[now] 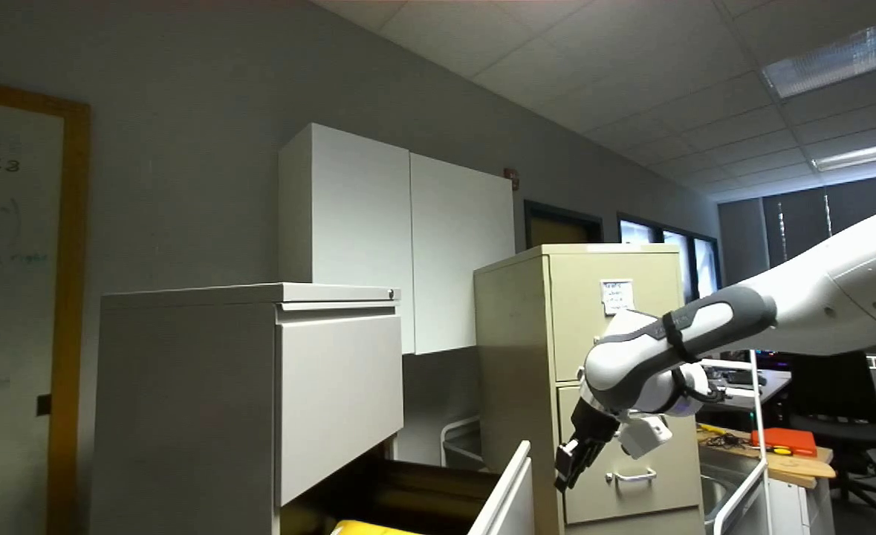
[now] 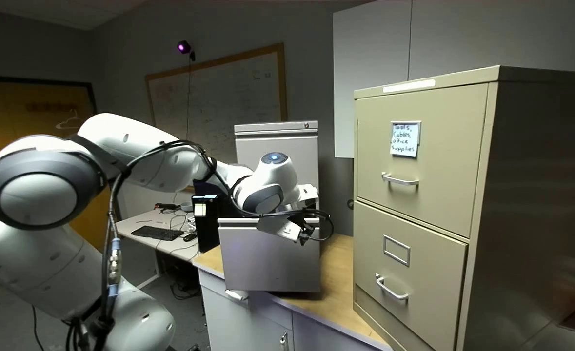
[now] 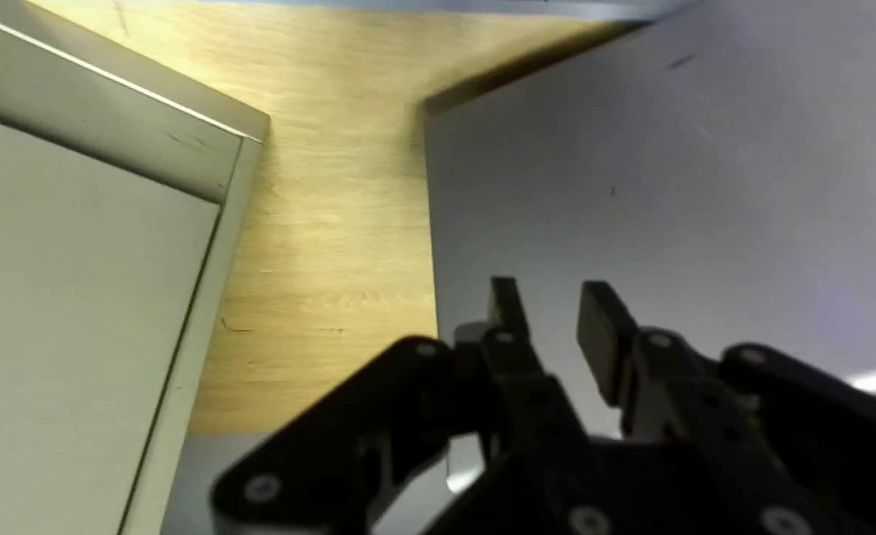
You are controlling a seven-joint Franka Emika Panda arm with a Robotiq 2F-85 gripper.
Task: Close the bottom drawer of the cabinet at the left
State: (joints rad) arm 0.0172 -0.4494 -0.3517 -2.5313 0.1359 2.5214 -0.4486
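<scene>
Countertop strip [image 3: 319, 260] beside open bottom drawer [image 2: 269, 261]; gripper [image 3: 550, 291] near edge.

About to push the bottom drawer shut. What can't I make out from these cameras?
Full inside of the bottom drawer: hidden behind its front panel in an exterior view.
Yellow thing in it: cut off by the lower edge in an exterior view; I can't identify it.
Base of the cabinet: cut off by the lower edge in an exterior view.
Finger gap of the gripper: too small and dark in both exterior views.
</scene>
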